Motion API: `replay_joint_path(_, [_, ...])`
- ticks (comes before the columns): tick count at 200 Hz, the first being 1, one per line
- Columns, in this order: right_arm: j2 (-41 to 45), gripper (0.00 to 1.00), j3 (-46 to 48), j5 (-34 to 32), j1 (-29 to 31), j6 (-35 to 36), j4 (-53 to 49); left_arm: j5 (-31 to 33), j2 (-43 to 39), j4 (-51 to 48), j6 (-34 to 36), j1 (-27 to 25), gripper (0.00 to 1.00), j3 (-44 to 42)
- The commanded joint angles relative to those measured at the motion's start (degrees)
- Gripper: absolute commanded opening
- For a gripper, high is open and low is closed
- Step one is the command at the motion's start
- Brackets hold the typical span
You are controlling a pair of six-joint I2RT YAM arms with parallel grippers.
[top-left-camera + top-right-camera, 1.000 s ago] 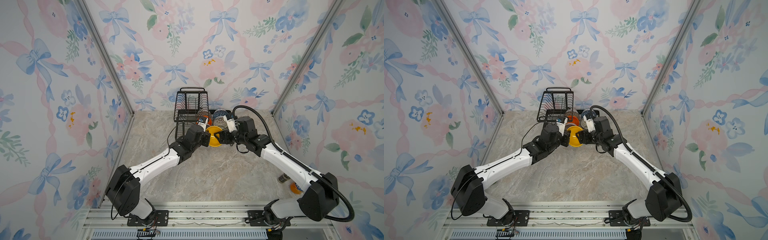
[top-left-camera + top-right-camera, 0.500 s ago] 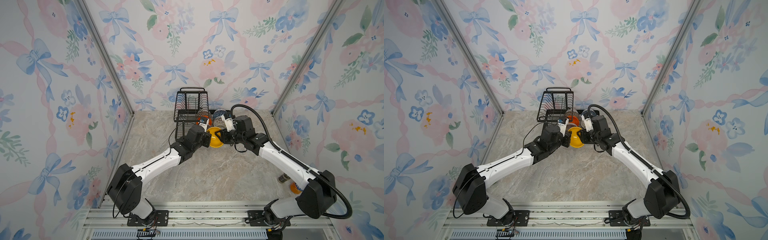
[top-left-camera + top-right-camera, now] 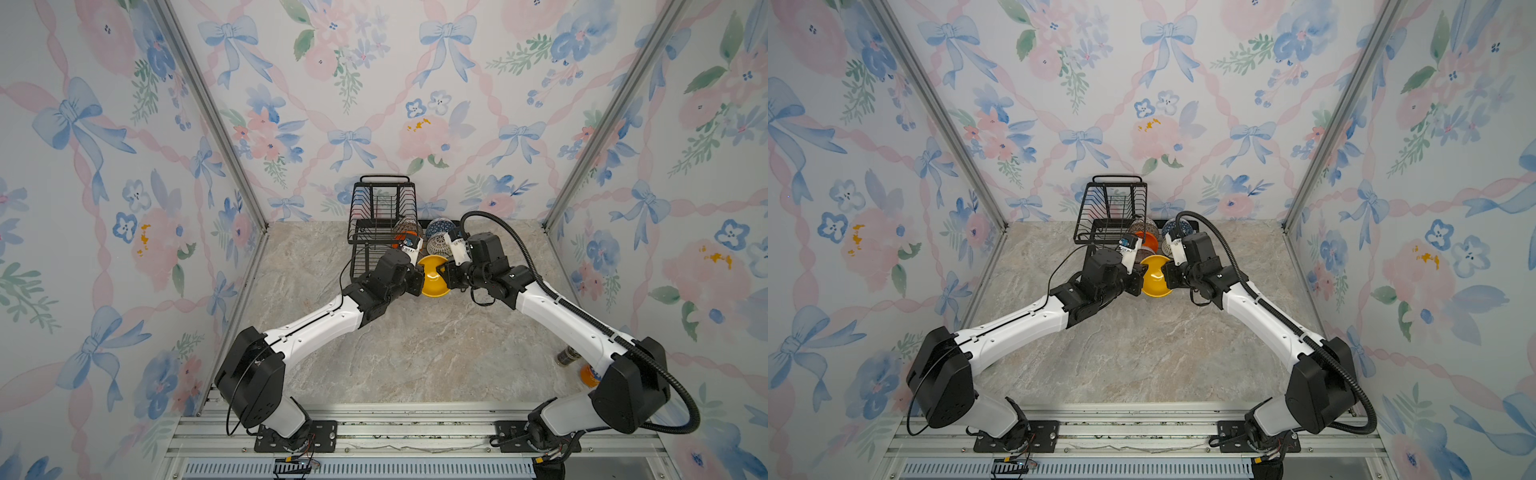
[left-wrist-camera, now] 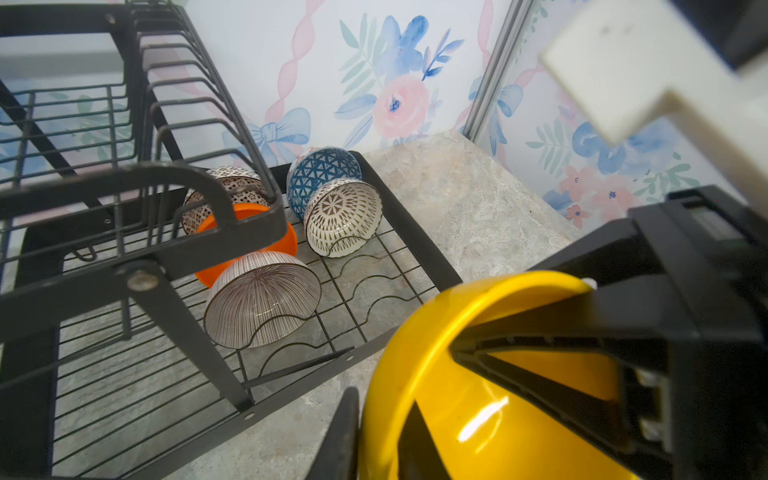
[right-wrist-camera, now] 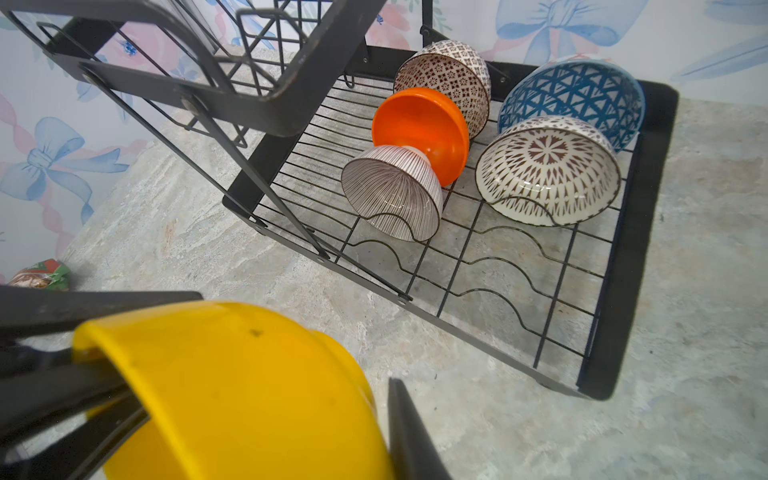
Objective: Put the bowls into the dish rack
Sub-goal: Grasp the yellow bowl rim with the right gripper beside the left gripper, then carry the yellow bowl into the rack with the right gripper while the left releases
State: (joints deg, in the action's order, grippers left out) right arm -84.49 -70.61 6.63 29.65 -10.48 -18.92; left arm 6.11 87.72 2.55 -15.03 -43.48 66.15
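Five small round bowls are seen stood on edge in the lower tray of the black metal wire dish rack (image 5: 642, 249), which is placed at the far middle of the grey marble-patterned tabletop (image 3: 415, 353). In the left row, from far to near, the brown-beige mosaic bowl (image 5: 449, 79), the plain orange bowl (image 5: 419, 129) and the pinkish radial-striped bowl (image 5: 390, 191) are lined up closely. In the right row, the blue bowl with white triangles (image 5: 577, 95) is set farthest, and the white bowl with dark lattice (image 5: 548, 170) is placed just on its near side. The sixth, the plain yellow bowl (image 3: 433, 276), is found outside the rack, just beyond its near edge, tipped on its side between the two grippers. The right gripper (image 3: 448, 275) is closed narrowly on the bowl's right wall, with one finger laid inside and one outside. The left gripper (image 3: 417, 279) is set astride the opposite rim with its jaws only slightly parted; whether the rim is being pressed cannot be told. An orange can (image 3: 589, 374) is partly hidden behind the right arm at the near right.
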Motion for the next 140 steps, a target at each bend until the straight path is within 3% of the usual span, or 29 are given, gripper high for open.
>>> replay_joint_path(1, [0.6, 0.00, -1.6, 0.4, -0.4, 1.8, 0.6, -4.3, -0.7, -1.8, 1.3, -0.1, 0.33, 0.6])
replay_joint_path(42, [0.6, 0.00, -2.1, -1.4, -1.2, 7.1, 1.0, -4.2, -4.0, -4.5, 2.4, 1.1, 0.74, -1.7])
replay_joint_path(61, [0.1, 0.00, -1.7, -1.4, -2.0, 7.8, 2.6, -4.6, -6.0, -4.9, 2.5, 2.0, 0.88, -3.3])
replay_joint_path(104, [-0.9, 0.00, -2.2, -1.7, -3.6, 8.8, 3.7, -4.2, -9.5, -7.2, 2.5, 3.5, 0.98, -5.4])
replay_joint_path(140, [-2.9, 0.00, -2.2, -6.4, -4.2, 12.4, 5.8, -3.9, -11.6, -9.1, 2.5, 4.9, 0.98, -7.3])
